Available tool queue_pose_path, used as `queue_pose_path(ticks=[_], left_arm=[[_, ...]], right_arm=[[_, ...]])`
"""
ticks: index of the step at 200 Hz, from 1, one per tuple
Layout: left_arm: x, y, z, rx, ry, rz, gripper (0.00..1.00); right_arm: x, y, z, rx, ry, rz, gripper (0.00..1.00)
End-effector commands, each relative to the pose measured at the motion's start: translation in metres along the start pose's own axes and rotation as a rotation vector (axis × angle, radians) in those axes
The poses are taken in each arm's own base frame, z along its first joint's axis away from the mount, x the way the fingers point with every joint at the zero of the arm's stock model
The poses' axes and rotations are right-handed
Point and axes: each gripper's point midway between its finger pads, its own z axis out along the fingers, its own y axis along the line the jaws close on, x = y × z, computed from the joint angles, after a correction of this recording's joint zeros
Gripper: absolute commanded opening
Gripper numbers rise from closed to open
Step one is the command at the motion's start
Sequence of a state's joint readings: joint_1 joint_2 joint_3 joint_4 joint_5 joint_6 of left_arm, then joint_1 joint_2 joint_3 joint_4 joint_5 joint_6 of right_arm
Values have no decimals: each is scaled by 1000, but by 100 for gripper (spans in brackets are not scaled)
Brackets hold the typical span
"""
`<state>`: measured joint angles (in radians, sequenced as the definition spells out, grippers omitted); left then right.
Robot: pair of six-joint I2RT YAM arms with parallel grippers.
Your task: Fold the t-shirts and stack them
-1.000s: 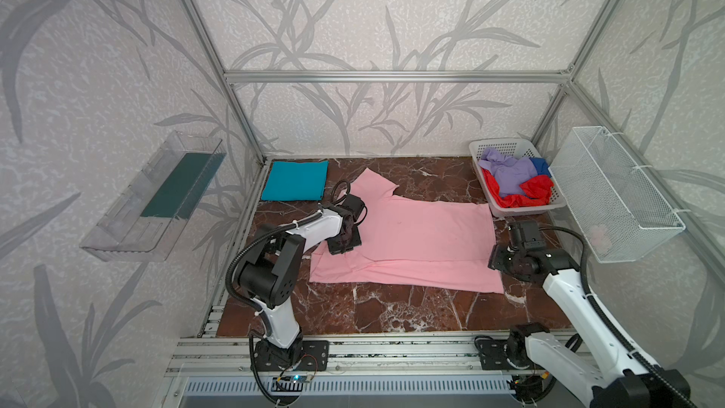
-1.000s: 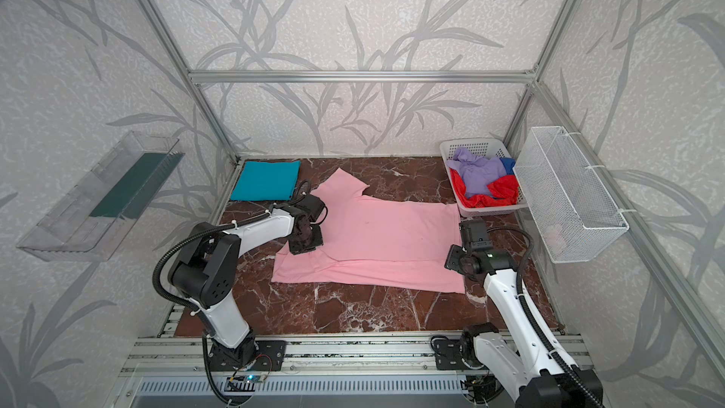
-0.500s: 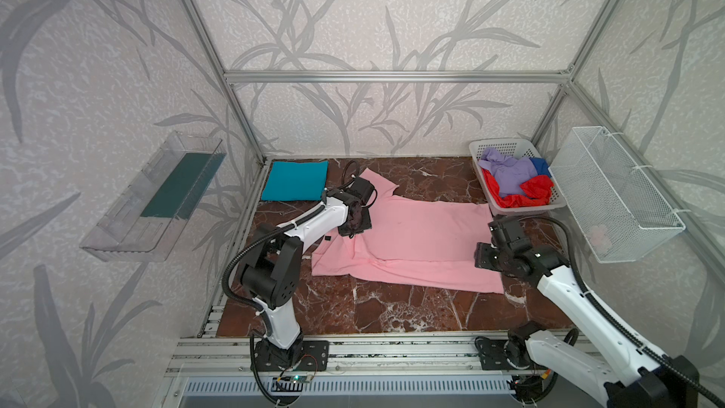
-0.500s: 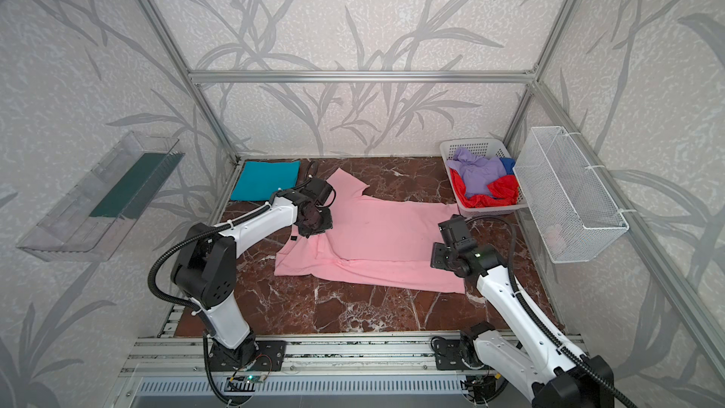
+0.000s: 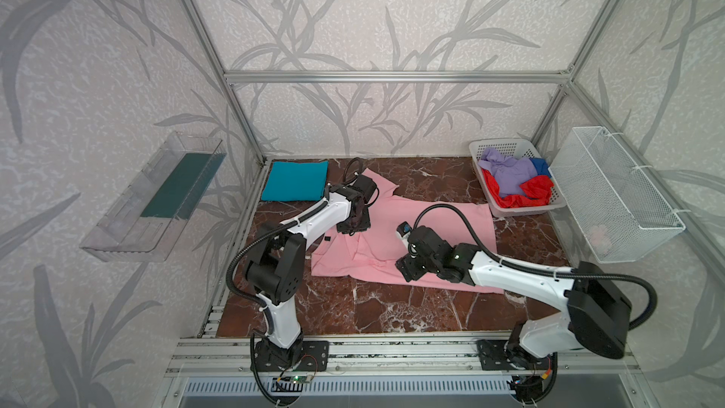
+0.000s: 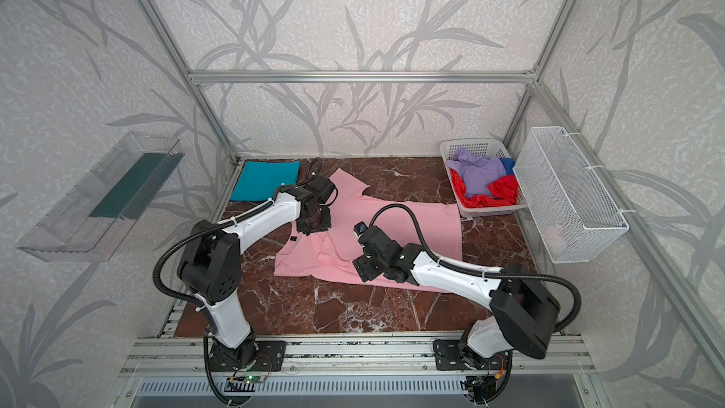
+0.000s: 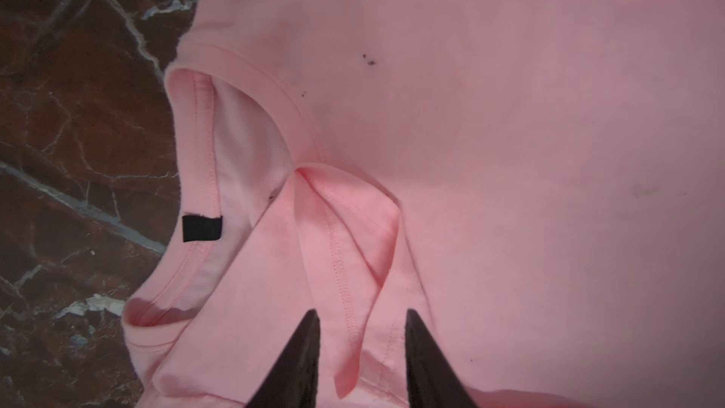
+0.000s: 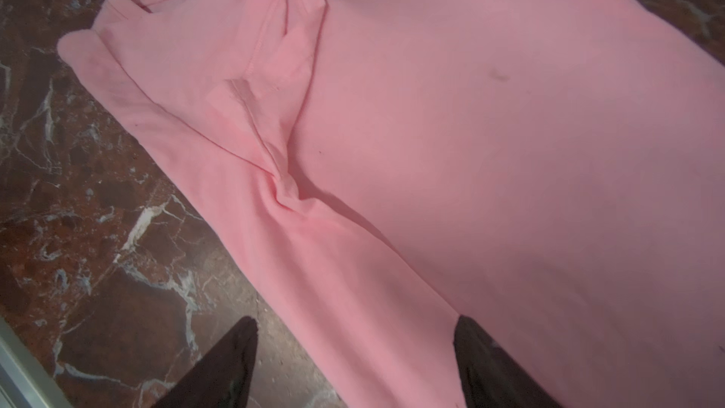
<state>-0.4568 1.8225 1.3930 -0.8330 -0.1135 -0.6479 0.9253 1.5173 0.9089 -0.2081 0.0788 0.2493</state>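
Now the left tool (image 7: 361,313) stands part-open, the right tool (image 8: 355,321) wide, over the pink t-shirt (image 5: 384,221)

Bright, even light in both top views, only faint soft shadows on the bench (image 5: 392,308). Sharp there from middle to edges. Wrist views softer, hazy, shaded on one side.

Both top views: high, front, looking down over the whole table (image 5: 372,308). Wrist cams: close, facing down; both share the pink shirt (image 7: 510,131) collar (image 7: 274,84).
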Motion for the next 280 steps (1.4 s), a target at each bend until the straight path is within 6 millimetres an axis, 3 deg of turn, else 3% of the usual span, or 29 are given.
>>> queue_pose_path(ticks=[1, 31, 52, 93, 119, 142, 159, 186, 224, 280], left_arm=[[-12, 42, -21, -61, -42, -72, 41], [-6, 91, -21, -64, -33, -200, 20], [11, 112, -11, -89, 1, -242, 11], [51, 134, 24, -101, 113, -335, 10], [61, 137, 41, -68, 136, -396, 12], [62, 140, 46, -78, 129, -420, 12], [66, 146, 50, -95, 132, -425, 12], [75, 155, 58, -127, 160, -430, 10], [89, 169, 63, -182, 194, -428, 8], [95, 181, 61, -244, 214, -421, 7]], right_arm=[[-42, 38, 19, -113, -101, -76, 80], [-47, 65, 50, -156, -66, -132, 80], [-50, 71, 68, -165, -41, -142, 80], [-40, 71, 101, -137, 43, -166, 77], [-39, 68, 113, -110, 67, -157, 61], [-48, 67, 114, -107, 50, -137, 28], [-56, 64, 112, -101, 34, -114, 13], [-69, 54, 102, -128, 4, -36, 10], [-87, 22, 86, -168, -55, 141, 9], [-85, -10, 71, -103, -90, 201, 8]])
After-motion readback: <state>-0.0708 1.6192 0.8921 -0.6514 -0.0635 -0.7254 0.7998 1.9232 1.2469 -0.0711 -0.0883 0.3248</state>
